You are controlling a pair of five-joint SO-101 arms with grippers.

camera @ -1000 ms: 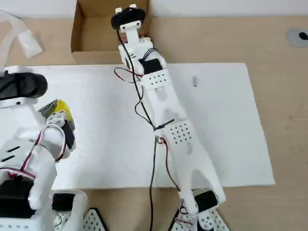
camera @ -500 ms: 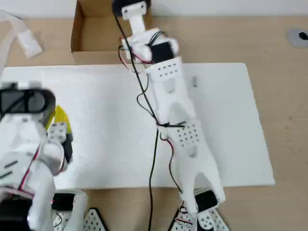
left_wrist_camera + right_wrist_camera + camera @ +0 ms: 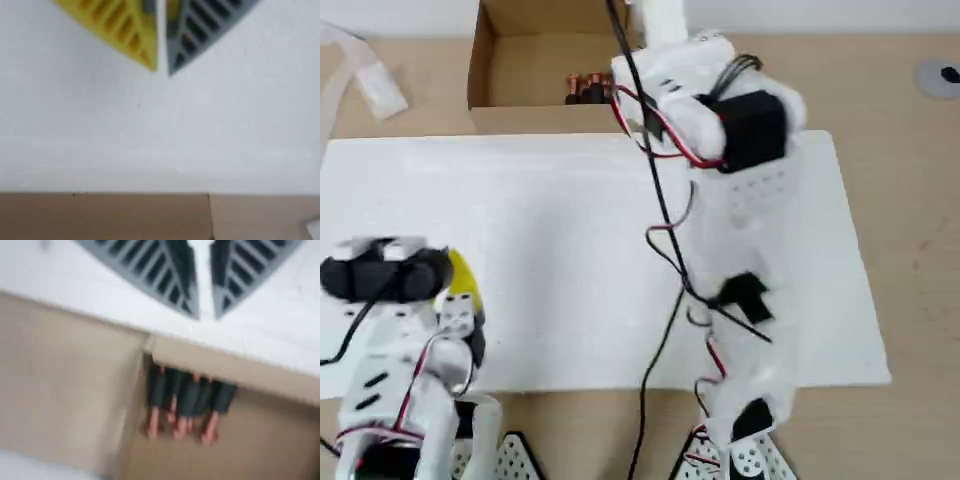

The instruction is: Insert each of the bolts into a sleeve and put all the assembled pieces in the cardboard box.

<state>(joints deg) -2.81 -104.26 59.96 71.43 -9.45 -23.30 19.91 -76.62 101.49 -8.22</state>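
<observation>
Now the right gripper hangs above the box, over the line where the mat meets the box wall. Its two grey fingers stand a little apart and nothing is between them. Below it, inside the box, the pieces lie side by side and touch each other. Their dark sleeves are next to the wall that borders the mat, and the copper bolt ends point away from this wall. They are blurred, so I cannot count them surely; they look like five. In the high view they are in the right part of the box, just beside the right arm, which is raised high over the right half of the mat.

The left gripper is over the left part of the mat, well apart from the box. Its yellow finger and grey finger are almost closed together, with just a thin gap, and they hold nothing. The table of wood colour lies around the mat
</observation>
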